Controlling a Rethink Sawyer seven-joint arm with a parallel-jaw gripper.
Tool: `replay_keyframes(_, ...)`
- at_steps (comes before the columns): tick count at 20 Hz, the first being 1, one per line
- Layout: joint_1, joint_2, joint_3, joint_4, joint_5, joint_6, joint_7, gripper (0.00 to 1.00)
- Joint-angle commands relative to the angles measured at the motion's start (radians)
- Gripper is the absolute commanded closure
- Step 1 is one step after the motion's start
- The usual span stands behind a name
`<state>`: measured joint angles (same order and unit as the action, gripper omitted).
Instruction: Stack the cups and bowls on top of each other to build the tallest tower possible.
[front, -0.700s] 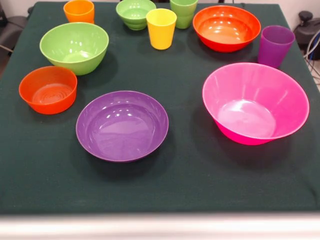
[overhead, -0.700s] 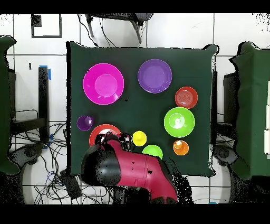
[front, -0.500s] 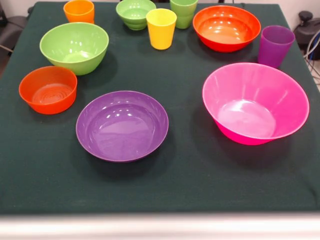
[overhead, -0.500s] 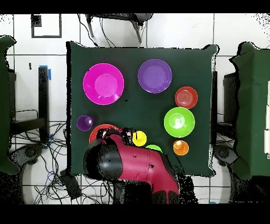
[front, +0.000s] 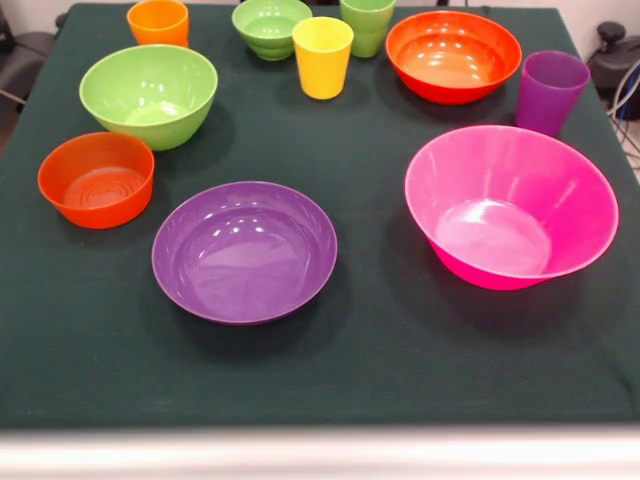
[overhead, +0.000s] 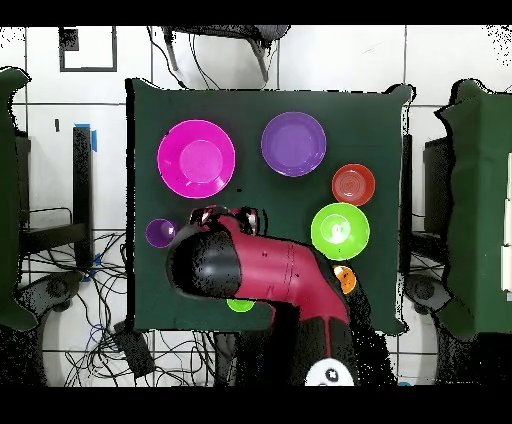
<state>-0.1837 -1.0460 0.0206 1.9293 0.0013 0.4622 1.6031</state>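
1. Glossy, smooth plastic is seen on the pink bowl (front: 510, 207) and purple bowl (front: 244, 250), with bright highlights
2. A ringed floor is shown in the translucent near-left orange-red bowl (front: 96, 179)
3. The table (front: 380, 340) is covered by matt dark green cloth

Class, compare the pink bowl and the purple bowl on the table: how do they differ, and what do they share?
The pink bowl is deeper with tall flaring walls; the purple bowl is shallow and plate-like. The pink bowl's wall lets light through; the purple bowl looks opaque. Both are glossy, round, upright, empty and unstacked on the green cloth.
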Motion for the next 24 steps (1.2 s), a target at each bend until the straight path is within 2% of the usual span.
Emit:
replay_keyframes(1,-0.028,0.161,0.082,-0.187,-0.037,0.133,0.026,0.0)
replay_keyframes(13,-0.041,0.309,0.092,-0.394,-0.042,0.163,0.004,0.0)
replay_keyframes(24,-0.063,0.458,0.102,-0.484,-0.057,0.086,-0.003,0.0)
